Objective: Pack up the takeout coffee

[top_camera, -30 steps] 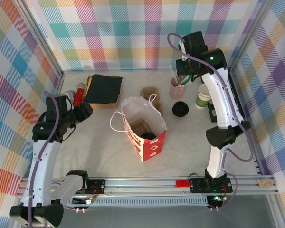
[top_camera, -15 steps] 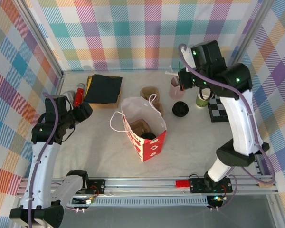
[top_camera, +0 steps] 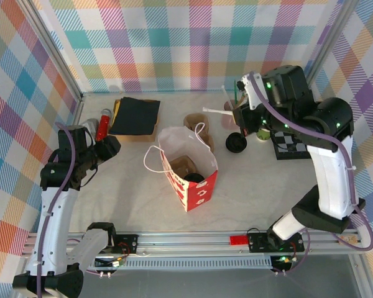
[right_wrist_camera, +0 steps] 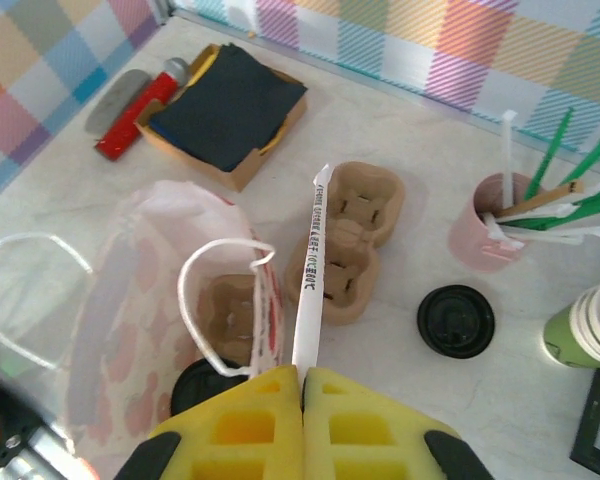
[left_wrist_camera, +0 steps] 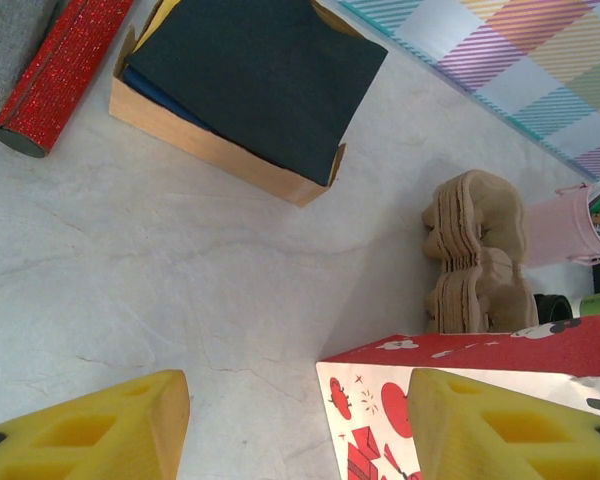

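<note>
A: Light bright, even, from overhead; table point(top_camera: 267, 186) lit flat, colours saturated.
B: Shadows?
A: Soft, grey, short (clearest in the left wrist view, on the table by the paper bag point(left_wrist_camera: 480, 355)).
B: Focus?
A: Right wrist view: bag's near side washed out, blurred; yellow fingers point(right_wrist_camera: 235, 425) soft. Top view crisp throughout.

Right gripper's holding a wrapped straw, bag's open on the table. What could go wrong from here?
1. The right gripper pinches the straw at its very end, so the long free length may swing and catch on the paper bag going in.
2. The paper bag stands free. The left gripper is open beside it, not holding it, so a nudge may tip it.
</note>
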